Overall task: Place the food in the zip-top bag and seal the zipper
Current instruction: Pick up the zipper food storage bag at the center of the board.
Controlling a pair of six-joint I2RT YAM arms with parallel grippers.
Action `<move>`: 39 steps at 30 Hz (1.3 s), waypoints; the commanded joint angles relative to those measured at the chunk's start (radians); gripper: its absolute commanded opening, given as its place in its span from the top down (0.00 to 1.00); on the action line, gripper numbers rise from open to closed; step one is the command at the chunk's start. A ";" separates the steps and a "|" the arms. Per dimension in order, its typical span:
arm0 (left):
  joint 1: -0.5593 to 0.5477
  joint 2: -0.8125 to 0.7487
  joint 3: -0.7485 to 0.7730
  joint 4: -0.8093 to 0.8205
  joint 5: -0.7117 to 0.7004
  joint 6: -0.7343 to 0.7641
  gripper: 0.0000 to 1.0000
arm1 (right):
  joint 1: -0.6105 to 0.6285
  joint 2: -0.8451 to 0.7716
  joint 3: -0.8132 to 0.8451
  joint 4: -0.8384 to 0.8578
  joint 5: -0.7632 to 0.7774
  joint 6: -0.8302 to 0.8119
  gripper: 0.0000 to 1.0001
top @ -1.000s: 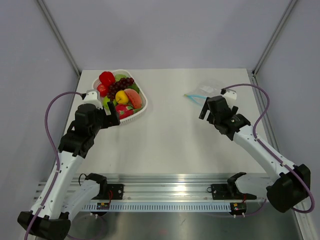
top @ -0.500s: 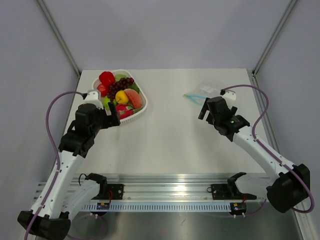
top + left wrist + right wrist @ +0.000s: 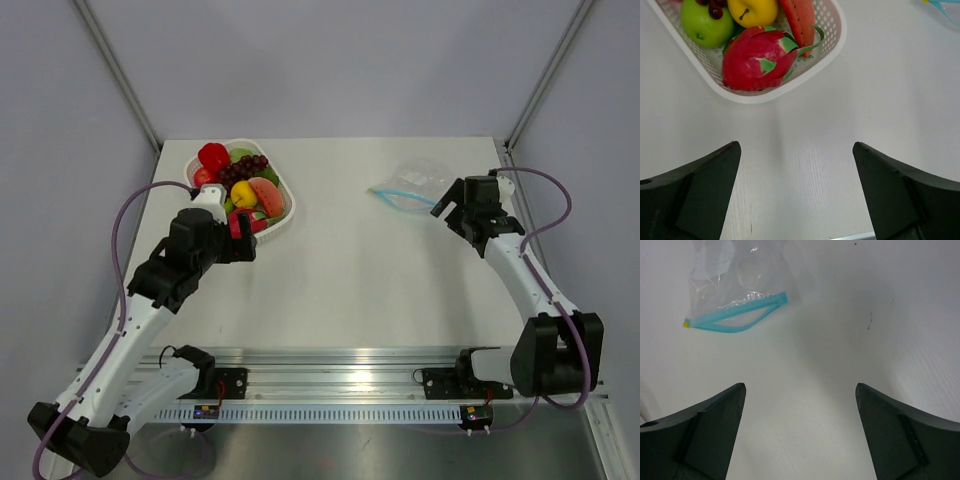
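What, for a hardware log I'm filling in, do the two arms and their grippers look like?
Both the left arm and right arm have white link shells with bulky black joint housings. A purple cable loops off each. The left gripper and right gripper each have two matte dark wedge-shaped fingers. No markings or sleeves show.

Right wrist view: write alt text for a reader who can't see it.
A clear zip-top bag lies on the white table in the upper left of the frame, its teal zipper parted into a narrow loop. The open right gripper holds nothing, and its two dark fingers fill the bottom corners.
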 commanded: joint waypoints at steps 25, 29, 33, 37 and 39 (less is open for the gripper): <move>-0.059 0.025 0.086 -0.017 -0.016 -0.008 0.01 | 0.282 0.495 0.437 -0.043 0.242 -0.433 0.11; -0.059 0.020 0.087 -0.014 -0.026 -0.001 0.01 | 0.318 0.501 0.392 0.036 0.282 -0.656 0.15; -0.059 0.017 0.081 -0.015 -0.032 0.004 0.01 | 0.351 0.460 0.276 0.196 0.289 -0.868 0.12; -0.059 0.017 0.067 -0.009 -0.028 0.001 0.01 | 0.351 0.529 0.357 0.073 0.282 -0.944 0.17; -0.059 0.019 0.066 -0.009 -0.020 -0.001 0.01 | 0.349 0.536 0.342 0.105 0.285 -0.981 0.19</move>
